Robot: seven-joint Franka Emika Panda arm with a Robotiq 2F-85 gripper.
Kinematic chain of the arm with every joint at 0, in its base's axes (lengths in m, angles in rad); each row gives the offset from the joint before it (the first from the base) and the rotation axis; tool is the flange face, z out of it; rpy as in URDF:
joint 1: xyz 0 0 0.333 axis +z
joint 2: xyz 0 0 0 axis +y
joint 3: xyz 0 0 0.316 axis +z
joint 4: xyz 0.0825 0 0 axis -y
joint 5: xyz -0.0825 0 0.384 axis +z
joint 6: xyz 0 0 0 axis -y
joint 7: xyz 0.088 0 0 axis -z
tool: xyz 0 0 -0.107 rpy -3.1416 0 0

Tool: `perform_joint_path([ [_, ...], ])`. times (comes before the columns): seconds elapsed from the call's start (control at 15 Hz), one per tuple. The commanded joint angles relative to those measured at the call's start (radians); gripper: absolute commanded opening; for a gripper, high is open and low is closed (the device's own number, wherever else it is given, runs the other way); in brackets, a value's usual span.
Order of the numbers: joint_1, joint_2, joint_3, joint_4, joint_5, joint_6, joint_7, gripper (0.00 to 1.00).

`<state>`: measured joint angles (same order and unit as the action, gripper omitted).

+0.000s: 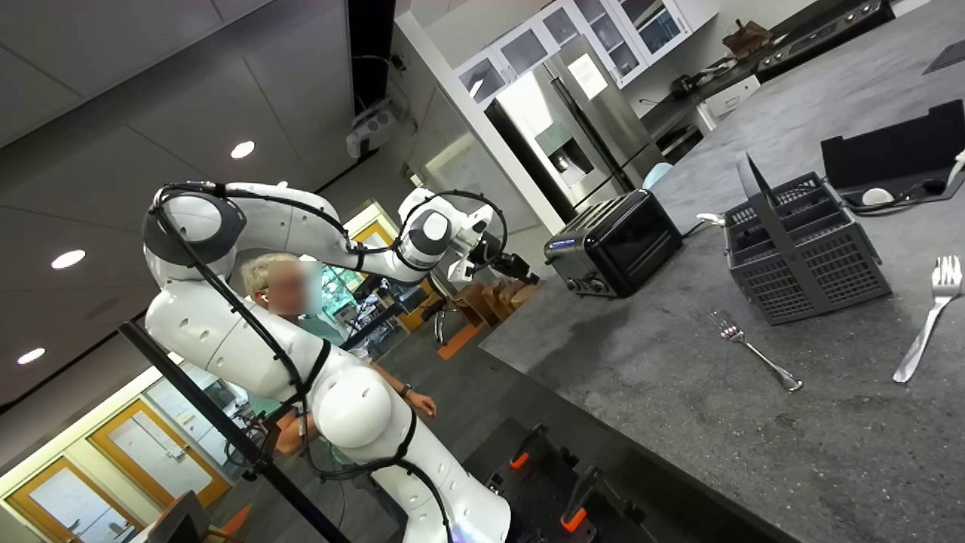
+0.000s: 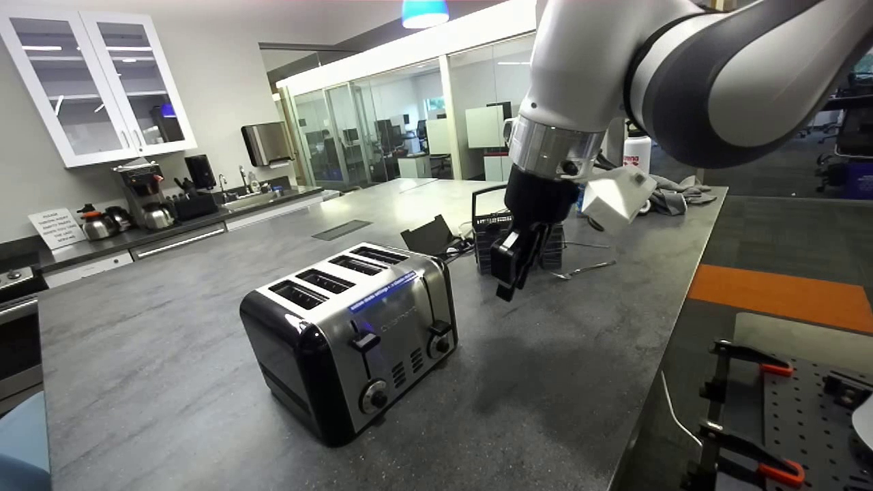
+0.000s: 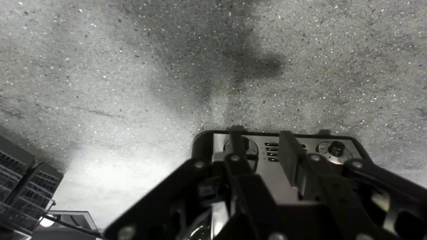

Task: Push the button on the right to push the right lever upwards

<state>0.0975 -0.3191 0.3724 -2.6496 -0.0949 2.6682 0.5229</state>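
The black and silver four-slot toaster [image 2: 395, 317] stands on the counter, also in an exterior view [image 1: 641, 241]. Its right lever [image 2: 440, 328] is low, just above the right dial [image 2: 440, 345]. Its left lever [image 2: 366, 341] sits higher in its slot, above the left dial [image 2: 374, 397]. My gripper [image 2: 511, 285] is in the air in front of the toaster's control face, apart from it, also in an exterior view [image 1: 528, 277]. In the wrist view the gripper [image 3: 262, 135] shows parted, empty fingers. One finger partly covers the right dial [image 3: 252, 146]; buttons are too small to tell.
A grey cutlery basket [image 1: 810, 256] stands beside the toaster. Two forks lie near it, one close [image 1: 761, 362] and one farther [image 1: 931, 324]. A black open case [image 1: 897, 147] lies behind the basket. The grey counter [image 2: 532, 409] ends on the robot's side.
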Motion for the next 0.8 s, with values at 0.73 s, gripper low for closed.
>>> perform_joint_path([
  [0.73,-0.172,0.292,0.165,0.155,-0.527,0.154,0.381,0.00],
])
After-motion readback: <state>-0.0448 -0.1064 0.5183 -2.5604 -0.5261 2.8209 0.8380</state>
